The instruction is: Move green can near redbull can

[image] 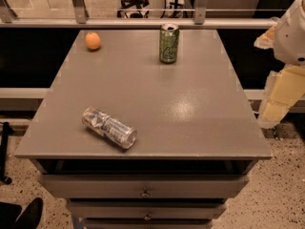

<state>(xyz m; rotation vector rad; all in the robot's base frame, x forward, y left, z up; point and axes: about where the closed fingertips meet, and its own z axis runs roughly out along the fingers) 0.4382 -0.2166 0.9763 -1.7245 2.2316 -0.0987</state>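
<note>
Hanging beside the table (190,104), the gripper (280,97) seemingly points down; it is open.

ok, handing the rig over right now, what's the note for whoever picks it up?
The gripper is at the right edge of the view, beside the table and away from both cans.
The green can stands upright at the far side, right of the orange.
The redbull can lies on its side near the front left edge.
Done: nothing yet, the cans are far apart.
Left: grasp the green can, carry it to the front left and set it beside the redbull can.
</note>
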